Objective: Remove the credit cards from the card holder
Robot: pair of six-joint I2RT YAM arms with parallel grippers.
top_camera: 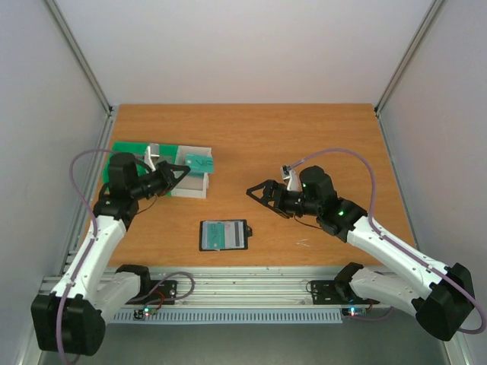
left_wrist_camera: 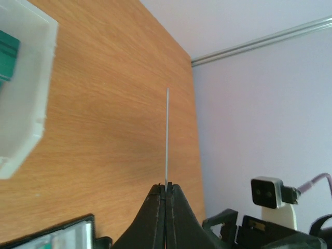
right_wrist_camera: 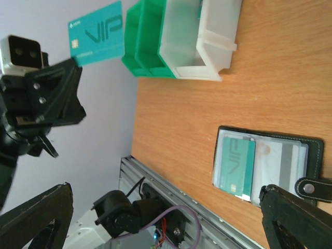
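Above the green and white trays (top_camera: 125, 148), the left pincer (top_camera: 186, 169) is clamped on one teal credit card (top_camera: 199, 162), held clear of the card holder (top_camera: 224, 234). That holder lies open on the desk (top_camera: 304, 137) between the arms, with a second teal card (right_wrist_camera: 236, 168) and paler cards (right_wrist_camera: 280, 161) in its pockets. The right pincer (top_camera: 259, 190) hangs wide, holding nothing. Judged progress: at least two cards out, several left.

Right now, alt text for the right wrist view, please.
The left gripper holds a teal card in the air, upper left, beside green and white trays. Lower right, the open card holder lies on the table, another teal card inside.
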